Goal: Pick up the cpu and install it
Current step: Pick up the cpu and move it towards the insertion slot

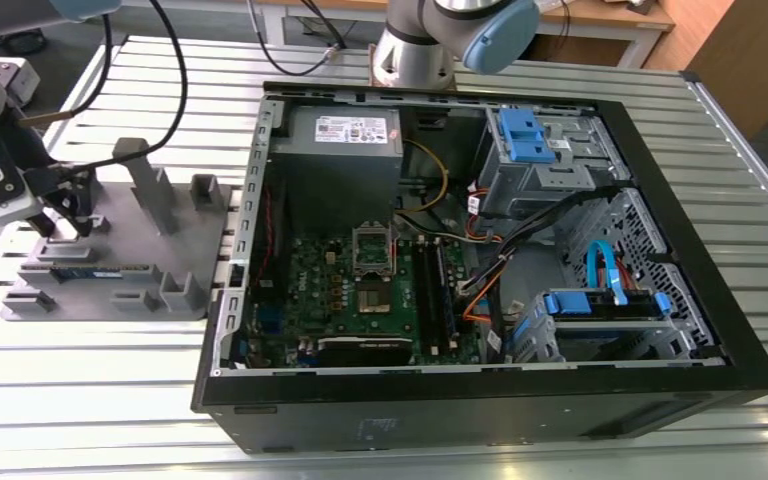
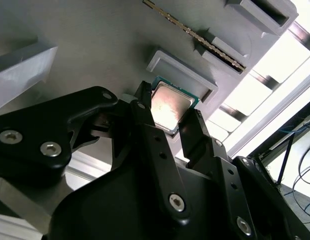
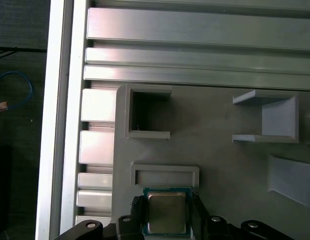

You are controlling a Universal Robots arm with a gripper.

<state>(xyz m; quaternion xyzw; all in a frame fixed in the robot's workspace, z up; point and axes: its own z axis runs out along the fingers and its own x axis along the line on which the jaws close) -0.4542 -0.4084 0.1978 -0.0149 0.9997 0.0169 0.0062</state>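
1. Your black gripper (image 3: 167, 216) is clamped on the cpu (image 3: 166, 212), a small flat square chip with a shiny silver metal top and a thin green rim. One finger (image 3: 137, 212) presses each of two opposite edges.
2. The cpu lies flat with its metal top facing the wrist cameras. It is square, so it has no long axis. Its free edges run parallel to the nearby pocket walls.
3. You cannot tell whether the cpu is lifted clear or resting on the grey moulded fixture plate (image 3: 230, 170) under it.
4. In the second wrist view the gripper (image 2: 170, 114) shows the cpu (image 2: 167, 102) between its two finger tips.
5. A shallow rectangular pocket (image 3: 165, 176) sits just beside the cpu with nothing in it. The deep square pocket (image 3: 147, 112) further off is also vacant.
6. A long narrow memory stick (image 2: 195, 36) stands on edge in a slot on the same plate.
7. In the exterior view the gripper (image 1: 67, 218) hangs over the plate's far part, at the exterior view's left.
8. The open black computer case (image 1: 491, 400) lies just beside the plate. Its metal-framed socket (image 1: 373, 248) is well apart from the gripper.
9. The plate's edge is near the cpu. The slatted metal tabletop (image 1: 117, 400) is bare in front of the plate and case.
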